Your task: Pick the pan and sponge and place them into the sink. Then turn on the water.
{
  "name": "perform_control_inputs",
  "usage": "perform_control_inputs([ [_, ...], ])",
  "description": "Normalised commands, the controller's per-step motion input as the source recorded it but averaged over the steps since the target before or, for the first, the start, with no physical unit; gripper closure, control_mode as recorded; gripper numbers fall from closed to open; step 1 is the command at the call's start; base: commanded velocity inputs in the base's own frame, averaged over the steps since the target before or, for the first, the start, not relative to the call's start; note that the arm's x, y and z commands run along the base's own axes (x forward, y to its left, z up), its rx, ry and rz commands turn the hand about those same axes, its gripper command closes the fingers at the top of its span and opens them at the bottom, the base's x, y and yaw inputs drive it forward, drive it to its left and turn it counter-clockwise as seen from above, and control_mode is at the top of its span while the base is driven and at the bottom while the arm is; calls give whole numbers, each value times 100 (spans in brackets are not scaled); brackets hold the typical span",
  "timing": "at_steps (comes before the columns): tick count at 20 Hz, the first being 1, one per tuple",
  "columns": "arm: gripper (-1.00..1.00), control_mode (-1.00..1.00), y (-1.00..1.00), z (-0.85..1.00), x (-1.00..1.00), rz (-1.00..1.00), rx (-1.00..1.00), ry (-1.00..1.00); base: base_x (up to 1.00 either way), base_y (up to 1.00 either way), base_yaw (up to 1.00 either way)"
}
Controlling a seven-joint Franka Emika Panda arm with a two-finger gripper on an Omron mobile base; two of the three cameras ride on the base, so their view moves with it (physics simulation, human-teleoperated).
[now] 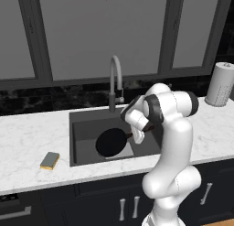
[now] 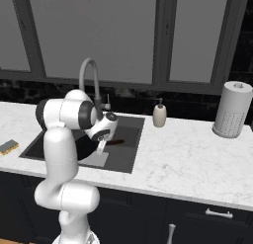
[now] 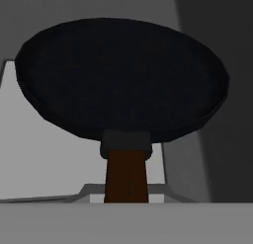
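your gripper (image 1: 138, 134) is clamped on the pan's reddish-brown handle, with the pan (image 1: 111, 142) held inside the sink (image 1: 82, 124), low over the lighter patch on its floor. the handle's long axis runs from the gripper straight out to the black dish, toward the sink's left side. i judge release comes next. the sponge (image 1: 50, 160) lies on the tabletop (image 1: 27, 133) beyond the sink's left rim, near the front edge, well apart from the gripper.
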Motion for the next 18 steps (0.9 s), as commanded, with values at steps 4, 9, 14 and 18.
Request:
perform_control_inputs([
  [4, 100, -100, 10, -26, 16, 0, -2, 0, 0, 0, 0],
  [9, 100, -100, 1, -20, 5, 0, -2, 0, 0, 0, 0],
  [14, 100, -100, 0, -11, 0, 0, -3, -1, 0, 0, 0],
  [18, 100, -100, 0, -19, 11, 0, -3, -1, 0, 0, 0],
])
